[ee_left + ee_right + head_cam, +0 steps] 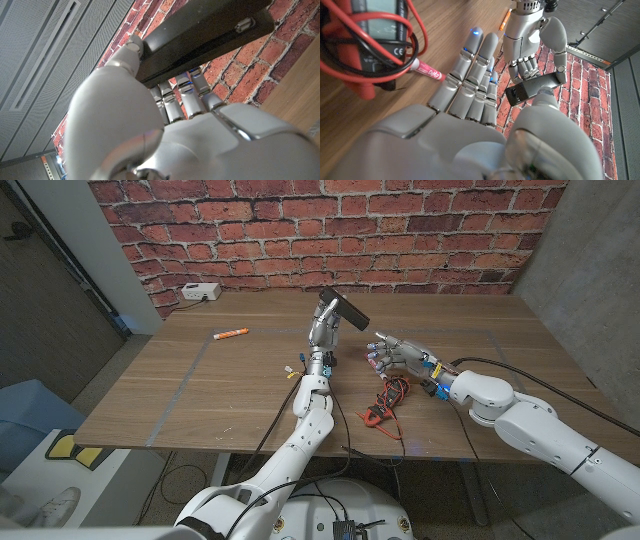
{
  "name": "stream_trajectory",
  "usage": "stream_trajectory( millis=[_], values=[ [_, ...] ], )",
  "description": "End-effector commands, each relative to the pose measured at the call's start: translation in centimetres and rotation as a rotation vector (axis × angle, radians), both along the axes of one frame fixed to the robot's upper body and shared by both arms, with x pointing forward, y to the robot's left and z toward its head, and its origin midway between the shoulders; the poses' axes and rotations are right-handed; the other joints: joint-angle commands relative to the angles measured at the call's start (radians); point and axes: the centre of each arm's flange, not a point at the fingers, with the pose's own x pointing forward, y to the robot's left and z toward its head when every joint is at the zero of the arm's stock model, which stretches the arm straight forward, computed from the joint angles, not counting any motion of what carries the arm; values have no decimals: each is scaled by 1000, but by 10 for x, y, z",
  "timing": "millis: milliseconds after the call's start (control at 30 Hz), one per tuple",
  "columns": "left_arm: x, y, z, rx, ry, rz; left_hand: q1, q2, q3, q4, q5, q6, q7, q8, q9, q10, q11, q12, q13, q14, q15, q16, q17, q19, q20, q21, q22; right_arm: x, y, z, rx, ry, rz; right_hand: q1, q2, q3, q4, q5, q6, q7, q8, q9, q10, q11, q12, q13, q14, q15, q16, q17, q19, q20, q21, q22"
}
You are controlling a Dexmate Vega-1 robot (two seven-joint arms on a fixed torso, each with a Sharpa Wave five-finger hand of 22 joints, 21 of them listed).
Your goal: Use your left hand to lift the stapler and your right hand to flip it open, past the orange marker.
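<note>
My left hand (pixel 323 330) grips a black stapler (pixel 343 306) and holds it up above the middle of the table, its free end pointing right. From the left wrist, the stapler (pixel 200 37) lies across my fingers (pixel 182 97) with the thumb on its edge. My right hand (pixel 398 358) is just right of it and lower, fingers stretched out, holding nothing. In the right wrist view, my right hand (pixel 470 95) reaches toward the left hand (pixel 530 45) and the stapler (pixel 532 88) without touching either. The orange marker (pixel 231 334) lies on the table to the left.
A red multimeter with red and black leads (pixel 385 400) lies on the table just under and in front of my right hand, and appears as the multimeter (pixel 370 40) beside my fingers. A white box (pixel 200 292) sits at the back left by the brick wall.
</note>
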Motion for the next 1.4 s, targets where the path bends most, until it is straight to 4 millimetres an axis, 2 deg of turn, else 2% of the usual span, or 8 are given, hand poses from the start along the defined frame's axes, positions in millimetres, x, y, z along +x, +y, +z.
stream_trajectory(
  millis=[33,267,367,533,867,1133,1200,1400],
  values=[
    [-1,-2,0,-12,-5,-12,70,114,65,69,4,146,-98,23,128,61,-57,6,17,33,-167,9,4,-5,-91,7,3,0,2,-2,0,6,20,-6,1,1,3,7,-4,0,-1,2,-5,2,-2,5,-6,-37,-4,2,-8,-1,-6,1],
    [-1,-3,-2,-32,26,-31,69,116,66,71,4,133,-109,22,129,56,-57,5,24,25,-165,8,4,-14,-89,3,2,-2,0,-3,3,6,18,-10,4,1,6,7,-2,1,-2,2,-1,3,-1,6,-12,-38,-8,5,-8,0,-5,-2],
    [-2,-3,-3,-40,39,-45,62,124,67,79,4,136,-130,40,153,66,-62,12,33,20,-167,8,3,-21,-83,-1,2,-3,0,-3,3,6,16,-10,5,1,6,8,-2,1,-2,2,0,2,-1,7,-11,-38,-9,5,-7,0,-5,-2],
    [0,-4,-7,-78,56,-94,54,122,66,81,4,139,-142,61,182,70,-63,16,44,0,-167,0,-3,-29,-79,-5,2,-4,-1,-4,7,6,12,-12,6,1,7,8,-1,1,-3,2,1,2,-1,7,-11,-39,-10,7,-8,0,-4,-4],
    [1,-4,-8,-98,42,-133,54,116,70,73,5,139,-111,79,204,71,-65,5,38,-47,-168,-15,-16,-55,-91,-20,0,-8,-1,-2,4,-6,10,-14,8,0,9,8,0,1,-4,2,1,2,-2,8,-11,-39,-12,9,-7,-1,-3,-6],
    [1,0,-6,-102,50,-139,58,117,71,70,5,138,-108,79,201,73,-65,3,36,-51,-168,-14,-18,-57,-94,-21,0,-13,-1,-1,10,-35,0,-13,9,1,8,10,-14,-11,-12,2,-14,-3,-9,11,-21,-40,-20,14,-18,-1,-5,-12],
    [1,2,-6,-108,55,-137,59,118,71,70,5,139,-110,79,200,74,-65,4,37,-51,-168,-13,-18,-57,-94,-21,1,-18,-1,1,5,-63,-29,-3,9,4,2,11,-20,-22,-16,3,-23,-10,-13,14,-35,-41,-29,16,-30,1,-8,-16],
    [2,3,-5,-114,60,-143,59,119,71,71,4,139,-110,79,199,76,-64,4,37,-51,-168,-11,-19,-58,-93,-21,1,-26,0,5,-34,-108,-85,64,-2,23,-45,11,-37,-44,-27,6,-52,-19,-22,30,-110,-38,-76,28,-98,22,-23,-32]
  ],
)
